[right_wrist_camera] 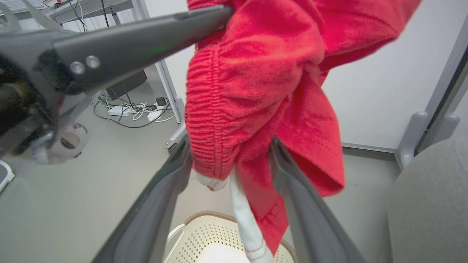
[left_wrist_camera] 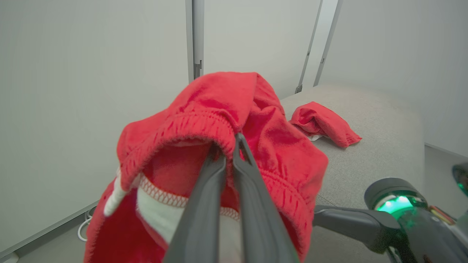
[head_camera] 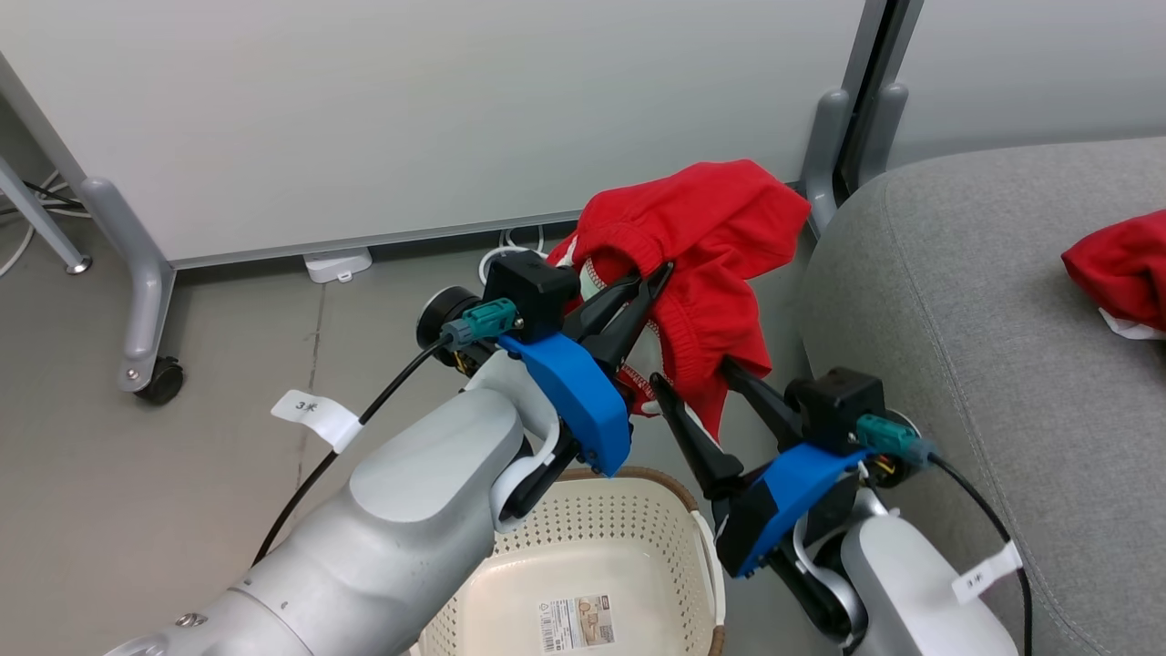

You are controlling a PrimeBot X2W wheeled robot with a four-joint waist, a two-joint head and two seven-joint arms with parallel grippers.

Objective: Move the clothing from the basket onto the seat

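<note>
Nearest the head camera, the left arm's pale forearm (head_camera: 401,519) rises over the basket (head_camera: 592,528), which sits on the floor just left of the seat (head_camera: 956,319). The paper label (head_camera: 576,622) on the basket's bottom shows, so I judge that little or nothing is left inside.

The left gripper (head_camera: 660,273) has its fingers pressed together on the elastic waistband of a red garment (head_camera: 720,228). It holds the garment high enough that the hanging cloth is above the basket rim, and the pinch at the band lets the rest drape freely downward.

The right gripper (head_camera: 690,374) stands with its fingers spread apart, one on each side of the dangling lower part, gripping nothing. It looks placed to steady the cloth or take a second hold.

Farther right, another red garment (head_camera: 1116,269) lies crumpled on the seat, already delivered. The held one hangs above the floor between basket and seat, left of the cushion's edge, so a carry to the right remains.
</note>
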